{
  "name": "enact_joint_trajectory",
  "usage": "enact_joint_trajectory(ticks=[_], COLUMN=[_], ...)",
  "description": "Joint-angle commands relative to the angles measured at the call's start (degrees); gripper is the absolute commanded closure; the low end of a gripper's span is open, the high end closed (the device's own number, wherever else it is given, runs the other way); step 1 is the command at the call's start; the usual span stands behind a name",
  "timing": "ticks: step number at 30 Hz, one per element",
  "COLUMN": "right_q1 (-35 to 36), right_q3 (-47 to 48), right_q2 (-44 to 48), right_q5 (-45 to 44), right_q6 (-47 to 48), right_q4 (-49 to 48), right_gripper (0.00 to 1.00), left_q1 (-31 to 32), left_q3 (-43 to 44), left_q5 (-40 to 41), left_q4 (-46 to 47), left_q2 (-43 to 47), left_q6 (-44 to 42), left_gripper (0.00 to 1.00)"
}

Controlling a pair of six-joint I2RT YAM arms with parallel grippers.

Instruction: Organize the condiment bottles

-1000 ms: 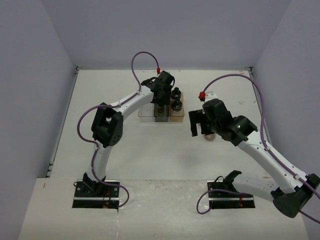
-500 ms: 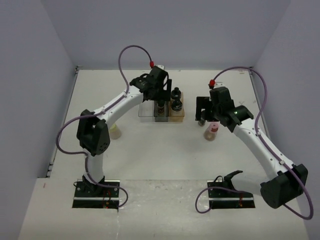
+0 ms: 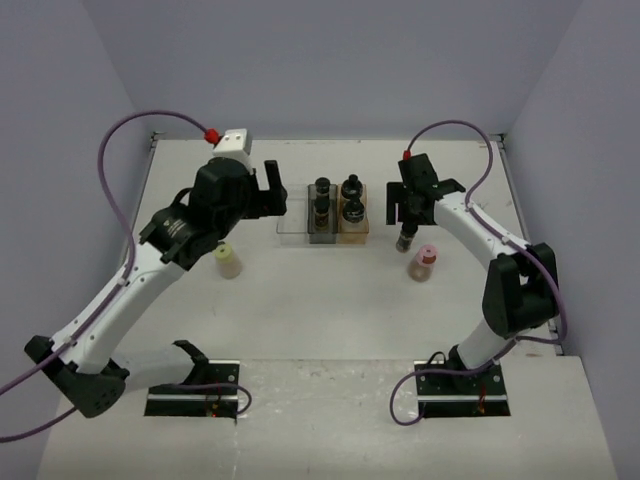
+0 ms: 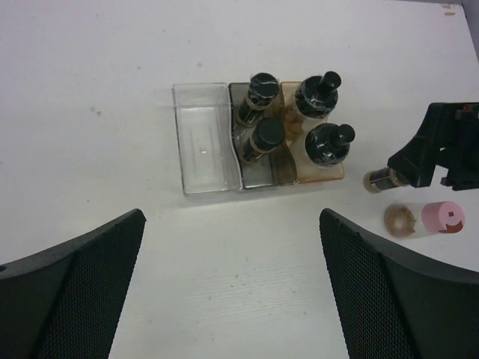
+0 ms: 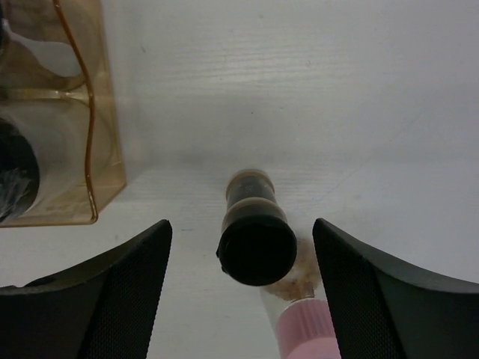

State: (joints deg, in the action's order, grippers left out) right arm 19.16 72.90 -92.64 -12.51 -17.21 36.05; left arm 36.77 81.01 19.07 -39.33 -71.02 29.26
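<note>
**Right jaws straddle a loose bottle; left fingers spread above the tray**

The right gripper [image 5: 241,224] stands part open around a black-capped bottle [image 5: 257,247]. Its wrist view shows a gap on both sides of the cap, so neither finger touches it. The pink-capped bottle [image 5: 303,329] sits just in front, at the bottom edge of that frame. Whether the two bottles touch is hard to tell there. The top view shows them close together, right of the tray [image 3: 290,226], with the pink cap lower in the frame.

The left gripper [image 4: 232,217] has its fingers spread wide with nothing between them. Its wrist camera looks down on the tray and shows what the top view blurs. Two black-capped bottles [image 4: 263,90] stand in the grey middle compartment and two more [image 4: 329,142] in the tan right one.

Only the top view shows the yellow-green-capped bottle [image 3: 228,260]. It stands upright on the table [image 3: 300,310], left of the tray and beneath the left arm.
</note>
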Motion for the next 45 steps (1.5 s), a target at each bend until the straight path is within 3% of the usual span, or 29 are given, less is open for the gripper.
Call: enact_joint_trajectory(ticks=[1, 4, 10, 16, 23, 30, 35, 45], right_q1=[-0.7, -0.8, -0.8, -0.6, 3.8, 14.8, 19.4, 23.3], right_q3=[1.5, -1.2, -1.3, 1.3, 5.8, 16.9, 23.8, 33.9], right_q2=[-2.3, -2.9, -0.4, 3.9, 11.9, 13.2, 8.5, -7.4], right_q5=[-0.1, 0.5, -1.1, -2.5, -2.2, -1.0, 3.4, 2.7], right_q6=[0.1, -0.9, -1.9, -1.7, -2.0, -2.8, -2.1, 2.3], right_q4=[-1.5, -2.7, -2.1, 1.6, 7.4, 14.6, 15.3, 8.8], right_gripper=[0.25, 0.4, 0.61, 0.76, 0.79, 0.78, 0.79, 0.79], left_q1=[0.1, 0.0, -0.1, -0.1, -0.1, -0.8, -2.6, -5.1], left_q3=[-5.2, -8.8, -11.9, -15.8, -20.3, -28.2, -28.5, -30.2], left_q5=[4.6, 8.1, 12.8, 13.9, 18.3, 20.9, 19.5, 17.1], left_q4=[-2.3, -5.4, -9.1, -9.1, -8.7, -2.6, -2.4, -0.5], left_q2=[7.1, 13.3, 17.1, 17.9, 18.4, 18.4, 14.9, 15.1], left_q6=[0.5, 0.3, -0.2, -0.5, -0.3, 0.1, 0.5, -0.6], left_gripper=[0.0, 0.0, 0.0, 0.0, 0.0, 0.0, 0.0, 0.0])
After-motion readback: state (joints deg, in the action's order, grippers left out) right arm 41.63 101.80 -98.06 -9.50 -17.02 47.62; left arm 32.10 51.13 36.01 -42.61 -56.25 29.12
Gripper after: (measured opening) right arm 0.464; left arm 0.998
